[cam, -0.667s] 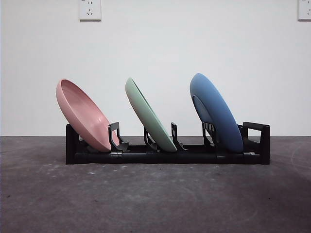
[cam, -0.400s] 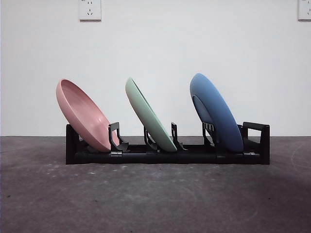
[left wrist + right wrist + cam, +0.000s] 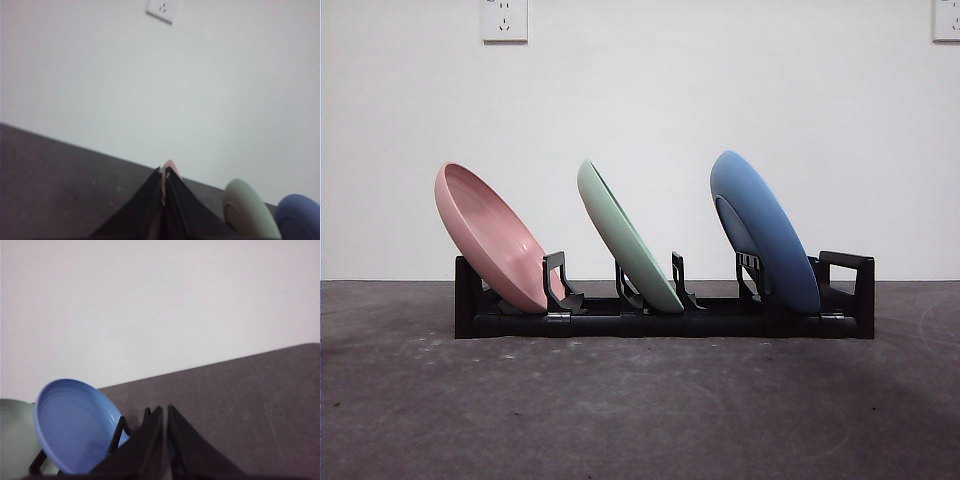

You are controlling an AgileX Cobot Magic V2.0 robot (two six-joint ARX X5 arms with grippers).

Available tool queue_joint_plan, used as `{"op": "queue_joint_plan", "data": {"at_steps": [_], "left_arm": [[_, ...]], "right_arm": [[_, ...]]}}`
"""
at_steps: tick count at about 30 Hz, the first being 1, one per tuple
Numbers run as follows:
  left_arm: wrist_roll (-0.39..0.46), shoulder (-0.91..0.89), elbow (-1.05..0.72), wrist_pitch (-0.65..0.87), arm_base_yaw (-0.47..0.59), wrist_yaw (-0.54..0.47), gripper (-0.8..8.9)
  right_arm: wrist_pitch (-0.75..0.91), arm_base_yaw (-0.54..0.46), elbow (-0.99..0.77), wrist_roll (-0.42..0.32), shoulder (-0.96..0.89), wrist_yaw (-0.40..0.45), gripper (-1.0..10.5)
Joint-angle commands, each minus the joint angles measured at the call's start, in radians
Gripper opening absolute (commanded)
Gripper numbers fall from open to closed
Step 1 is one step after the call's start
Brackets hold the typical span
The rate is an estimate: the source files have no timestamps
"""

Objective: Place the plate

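A black dish rack [image 3: 720, 325] stands on the dark table. It holds three plates that lean left: a pink plate [image 3: 490, 235], a green plate [image 3: 625, 240] and a blue plate [image 3: 765, 235]. No arm shows in the front view. In the left wrist view my left gripper [image 3: 164, 172] is shut and empty, with the pink plate's edge [image 3: 171, 165] just beyond its tip and the green plate [image 3: 247, 210] and blue plate [image 3: 300, 217] off to one side. In the right wrist view my right gripper [image 3: 164, 409] is shut and empty, beside the blue plate [image 3: 75, 425].
A white wall stands close behind the rack, with a socket [image 3: 505, 18] high on the left and another [image 3: 947, 18] at the top right corner. The dark table top [image 3: 640, 410] stretches in front of the rack.
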Motion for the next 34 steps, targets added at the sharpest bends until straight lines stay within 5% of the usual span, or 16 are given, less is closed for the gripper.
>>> {"op": "queue_joint_plan", "data": {"at_steps": [1, 7, 16, 30, 34], "left_arm": [[-0.022, 0.038, 0.130, -0.192, 0.000, 0.026, 0.10], [0.044, 0.172, 0.359, -0.464, 0.000, 0.089, 0.11], [0.074, 0.404, 0.592, -0.677, 0.000, 0.166, 0.11], [0.231, 0.729, 0.868, -1.042, -0.006, 0.169, 0.11], [0.286, 0.790, 0.915, -1.077, -0.022, 0.169, 0.11]], "right_arm": [[-0.092, -0.001, 0.088, -0.002, 0.040, -0.023, 0.1], [-0.265, -0.001, 0.273, -0.045, 0.191, -0.097, 0.1], [-0.541, -0.001, 0.544, -0.047, 0.500, -0.264, 0.1], [-0.801, 0.050, 0.843, -0.117, 0.786, -0.286, 0.1], [-0.871, 0.069, 0.882, -0.162, 0.879, -0.365, 0.1]]}}
